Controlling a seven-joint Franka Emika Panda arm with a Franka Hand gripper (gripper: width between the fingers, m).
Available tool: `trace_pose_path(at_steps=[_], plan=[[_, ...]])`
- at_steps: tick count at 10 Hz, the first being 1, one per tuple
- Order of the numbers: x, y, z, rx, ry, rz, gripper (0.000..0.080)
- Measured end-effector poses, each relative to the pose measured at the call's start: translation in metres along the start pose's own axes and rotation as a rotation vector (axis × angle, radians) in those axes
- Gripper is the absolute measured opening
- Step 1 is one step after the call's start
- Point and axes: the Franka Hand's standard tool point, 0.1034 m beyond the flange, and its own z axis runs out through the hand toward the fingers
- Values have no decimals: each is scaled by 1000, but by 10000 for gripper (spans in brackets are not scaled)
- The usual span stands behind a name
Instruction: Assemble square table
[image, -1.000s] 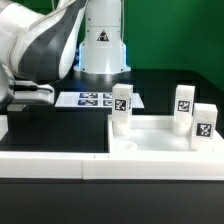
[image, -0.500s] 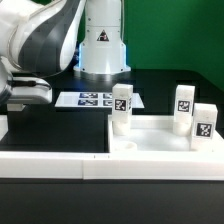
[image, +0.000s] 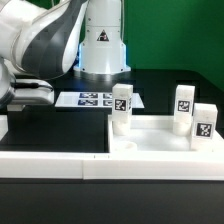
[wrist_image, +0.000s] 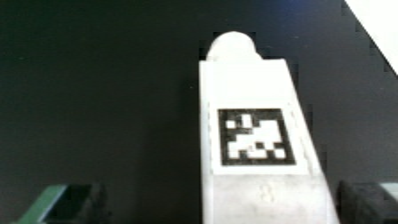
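Note:
The white square tabletop (image: 160, 150) lies at the exterior view's right, with a round socket (image: 125, 146) at its near corner. Three white tag-marked legs stand on it: one (image: 122, 106) at its left corner and two (image: 183, 104) (image: 205, 122) at its right. In the wrist view the fourth leg (wrist_image: 258, 120) lies lengthwise on the black table between my fingers. My gripper (wrist_image: 217, 203) is open around it, one finger (wrist_image: 71, 205) well off the leg and the other (wrist_image: 366, 200) close beside it. In the exterior view my hand (image: 25, 95) is at the left edge, its fingertips hidden.
The marker board (image: 95, 100) lies flat behind the tabletop, near the robot base (image: 103, 40). A long low white border wall (image: 50, 165) runs along the front. The arm's grey links (image: 50, 40) hang over the exterior view's left.
The arm has moved at most slightly. The tabletop and the three standing legs have not moved.

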Motion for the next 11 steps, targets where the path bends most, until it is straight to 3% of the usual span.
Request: trace_pose_path(at_steps=[1, 2, 3, 11], plan=[[0, 0, 0, 1, 0, 0, 537], [0, 0, 0, 1, 0, 1, 365], [0, 1, 0, 1, 0, 1, 290], [-1, 2, 1, 3, 0, 2, 290]])
